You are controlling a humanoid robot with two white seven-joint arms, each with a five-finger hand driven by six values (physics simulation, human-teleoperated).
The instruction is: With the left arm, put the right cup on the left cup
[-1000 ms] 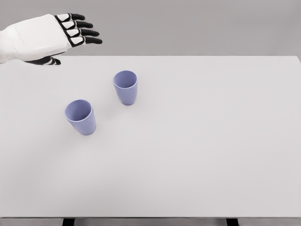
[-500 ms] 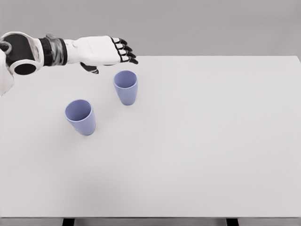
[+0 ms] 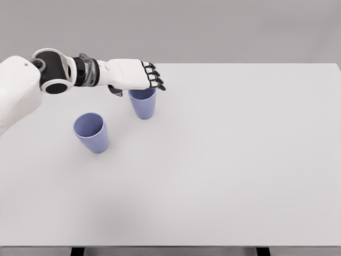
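the left hand [image 3: 133,74] covers the far part of the rim and mouth of the right cup [image 3: 144,106], so that cup's near rim, part of its opening and its front wall show beneath the palm. whether the palm touches the rim cannot be told from this angle. the thumb is mostly hidden under the hand, a dark tip showing just at the cup's left edge. the fingers [image 3: 154,79] are extended and slightly bent, reaching past the cup's far-right side; they close on nothing that can be seen, and the hand looks loosely open. the arm runs back to the left, where the shoulder shell is cut off by the frame edge.

the right cup is a plain lavender-blue tumbler, tapering toward its base, standing upright directly below the hand on the white table [image 3: 229,160]. the left cup [image 3: 91,133] is the same colour and shape, also upright with its open mouth in full view, standing below and to the left of the hand, under the forearm's near side and apart from the other cup.

the table's near edge is in view just above the bottom, with two dark leg tops just showing.
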